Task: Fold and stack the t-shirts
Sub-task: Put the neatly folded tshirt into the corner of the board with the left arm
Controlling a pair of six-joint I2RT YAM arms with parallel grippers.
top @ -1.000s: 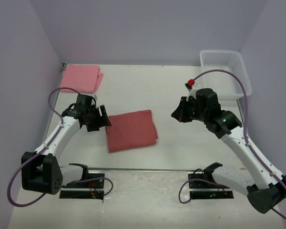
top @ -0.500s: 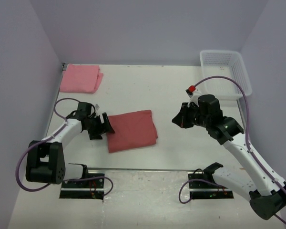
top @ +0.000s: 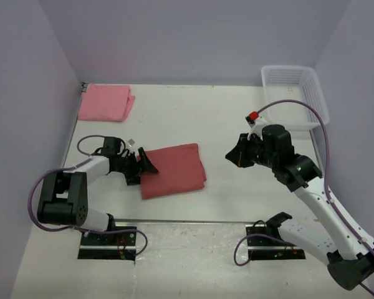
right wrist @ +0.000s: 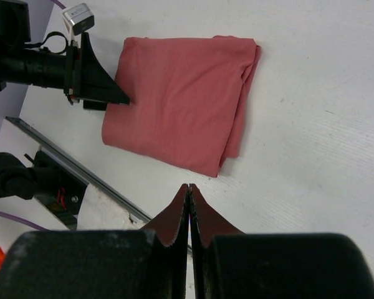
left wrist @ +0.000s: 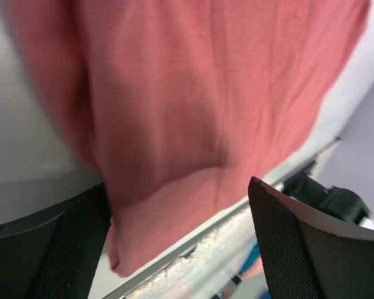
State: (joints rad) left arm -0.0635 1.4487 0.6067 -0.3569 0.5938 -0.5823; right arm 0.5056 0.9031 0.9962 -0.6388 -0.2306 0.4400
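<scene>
Toward the left half of the white bench (top: 224,115), the brick-red t-shirt (top: 174,169) lies folded into a rough rectangle. It is flat on the surface and sits slightly skewed to the bench's near edge. The left pincer (top: 143,168) is at the shirt's left edge, low against the bench, with its arm stretched out nearly flat. Its wrist view shows the two black fingers (left wrist: 287,240) spread wide. A fold of the red cloth lies in the gap between them and fills most of it, but nothing is pinched. From the right wrist view, a pointed tip of that pincer meets the shirt's left edge near its middle.

The right pincer (right wrist: 188,189) hangs above bare bench to the right of the red shirt, well apart from it and tilted down toward it. Its fingers are pressed together along their length and carry nothing.

The pink t-shirt (top: 106,103) lies folded in the far-left corner of the bench, well apart from the red one and from both arms. A white lattice basket (top: 316,94) stands in the far-right corner.
</scene>
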